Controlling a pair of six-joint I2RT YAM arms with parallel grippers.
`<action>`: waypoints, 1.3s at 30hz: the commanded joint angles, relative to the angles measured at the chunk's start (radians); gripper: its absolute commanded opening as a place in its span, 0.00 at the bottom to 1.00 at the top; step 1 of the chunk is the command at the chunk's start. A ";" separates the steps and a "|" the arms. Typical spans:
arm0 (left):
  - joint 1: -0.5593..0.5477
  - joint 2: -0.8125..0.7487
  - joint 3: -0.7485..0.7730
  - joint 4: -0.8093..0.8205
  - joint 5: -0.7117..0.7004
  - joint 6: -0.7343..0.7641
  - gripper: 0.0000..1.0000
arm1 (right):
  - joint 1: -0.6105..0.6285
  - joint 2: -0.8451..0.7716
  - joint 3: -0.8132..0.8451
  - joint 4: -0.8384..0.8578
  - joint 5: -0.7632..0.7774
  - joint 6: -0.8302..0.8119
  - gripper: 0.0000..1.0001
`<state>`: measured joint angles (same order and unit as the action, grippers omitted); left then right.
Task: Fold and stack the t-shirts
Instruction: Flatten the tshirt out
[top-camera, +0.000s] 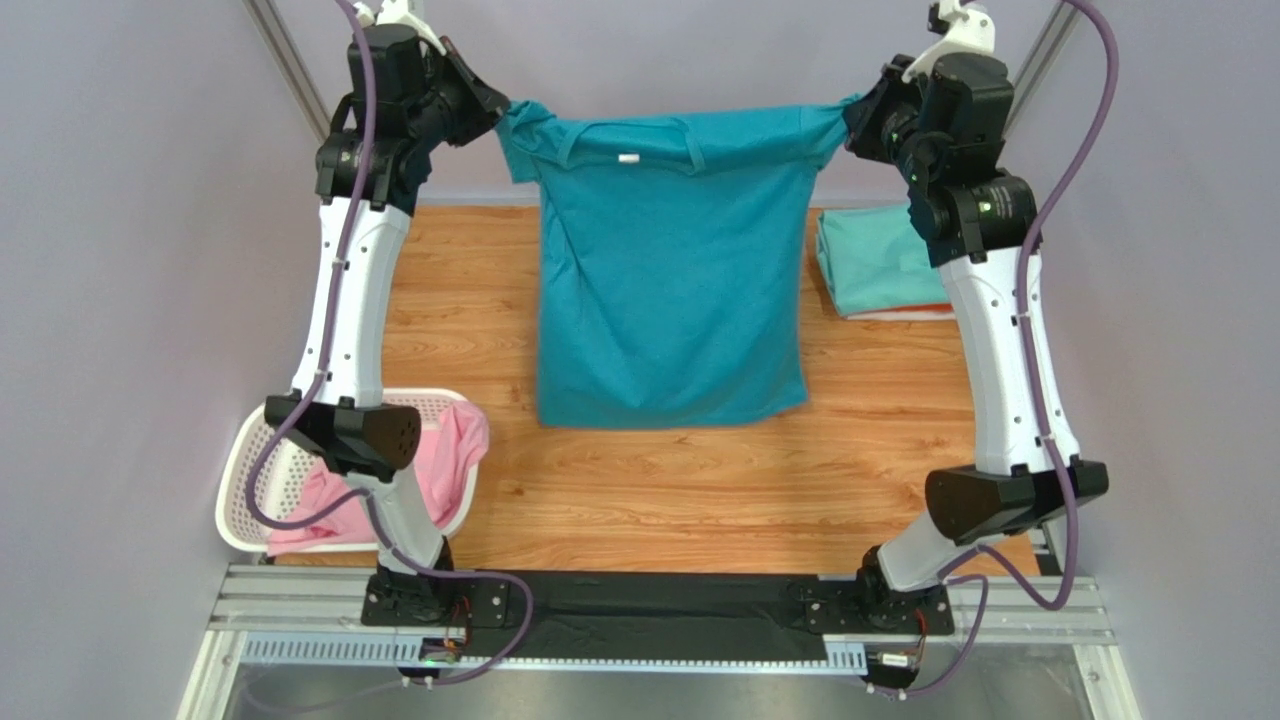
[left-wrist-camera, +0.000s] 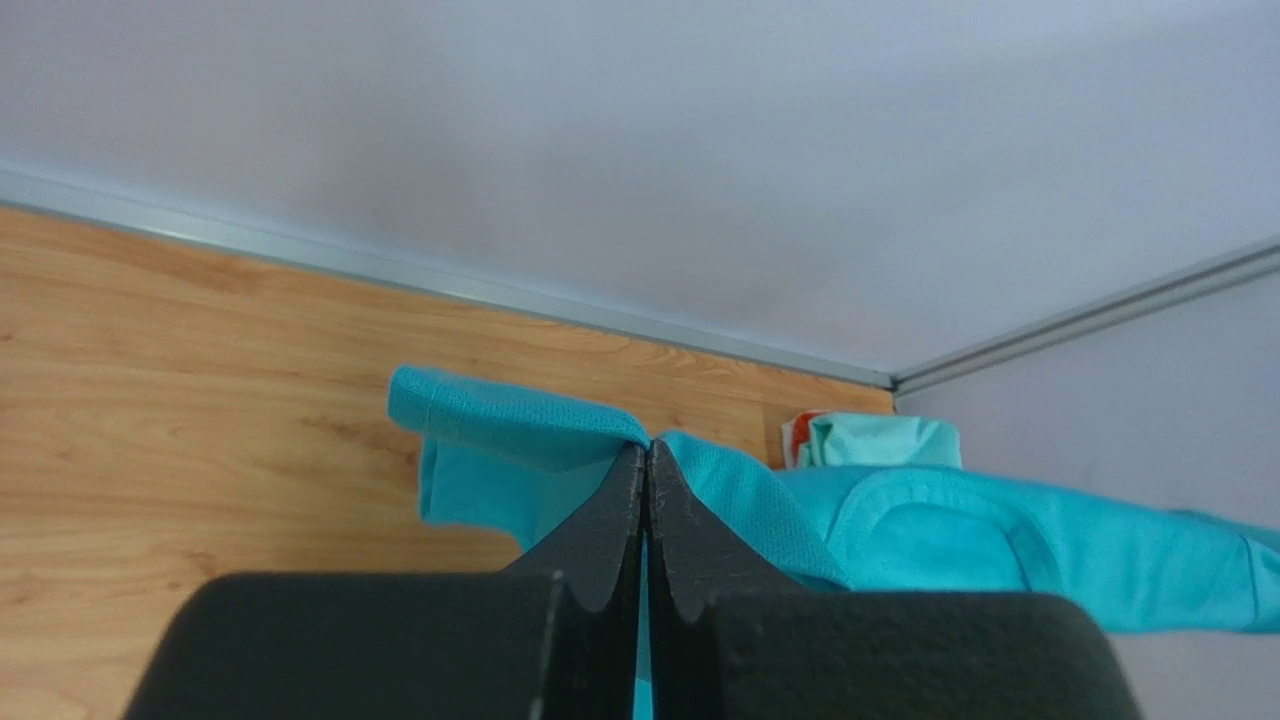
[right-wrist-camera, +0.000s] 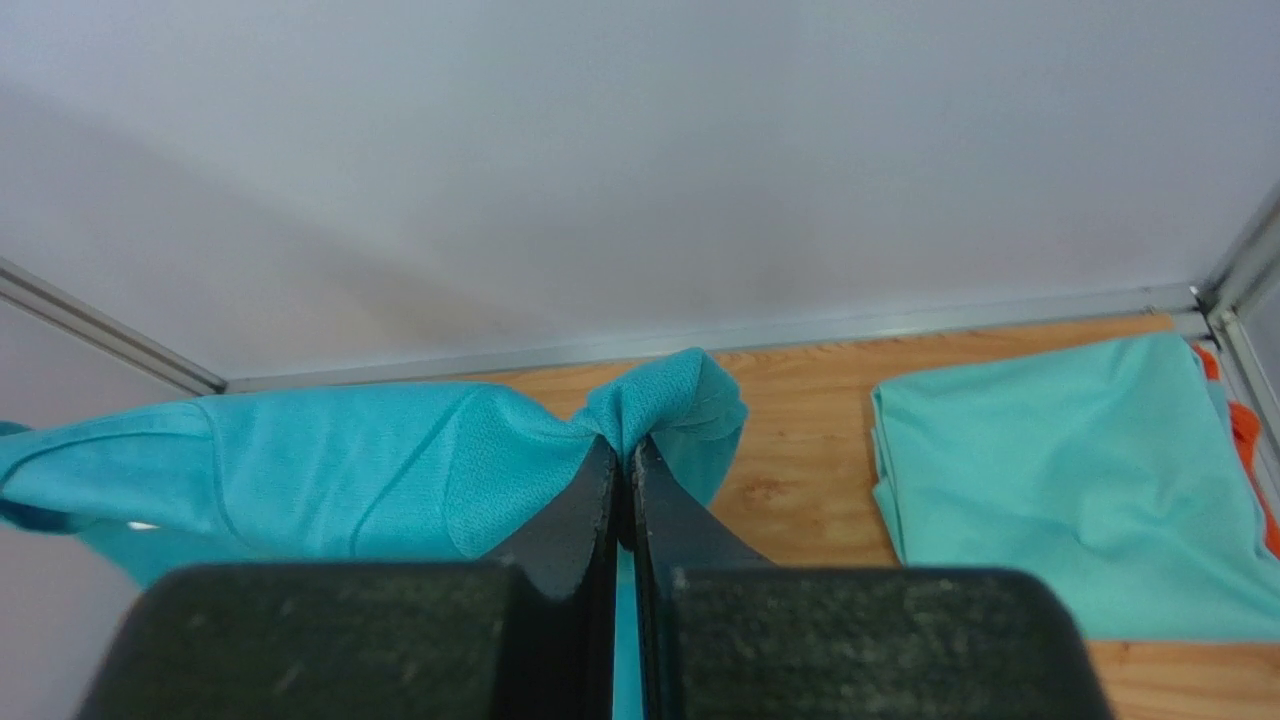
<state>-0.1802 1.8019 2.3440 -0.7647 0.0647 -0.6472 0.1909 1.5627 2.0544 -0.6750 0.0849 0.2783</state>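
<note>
Teal t-shirt (top-camera: 669, 285), one, held spread over the table (top-camera: 661, 488), left gripper (left-wrist-camera: 648, 450) and right gripper (right-wrist-camera: 624, 446) each clamped on a shoulder, one mint t-shirt (top-camera: 879, 255) folded atop one orange t-shirt (top-camera: 920, 314) far right, one pink t-shirt (top-camera: 451, 450) in basket (top-camera: 248, 465)

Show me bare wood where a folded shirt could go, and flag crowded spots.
Free: the wood strip between the left arm and the teal t-shirt; the near band between its hem and the black rail; the patch nearer than the mint t-shirt. Crowded: the far right corner and the basket.
</note>
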 joint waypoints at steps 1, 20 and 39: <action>0.008 -0.065 0.159 0.031 0.136 -0.014 0.00 | -0.010 -0.024 0.174 0.054 -0.142 0.018 0.00; -0.039 -0.748 -1.530 -0.005 0.202 -0.103 0.39 | -0.065 -0.630 -1.125 -0.181 0.088 0.165 0.18; -0.198 -0.477 -1.232 -0.024 0.118 -0.039 1.00 | -0.007 -0.534 -1.145 -0.135 -0.030 0.199 1.00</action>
<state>-0.3496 1.2514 1.0782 -0.8059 0.1764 -0.7151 0.1604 1.0309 0.9264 -0.8814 0.1131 0.4633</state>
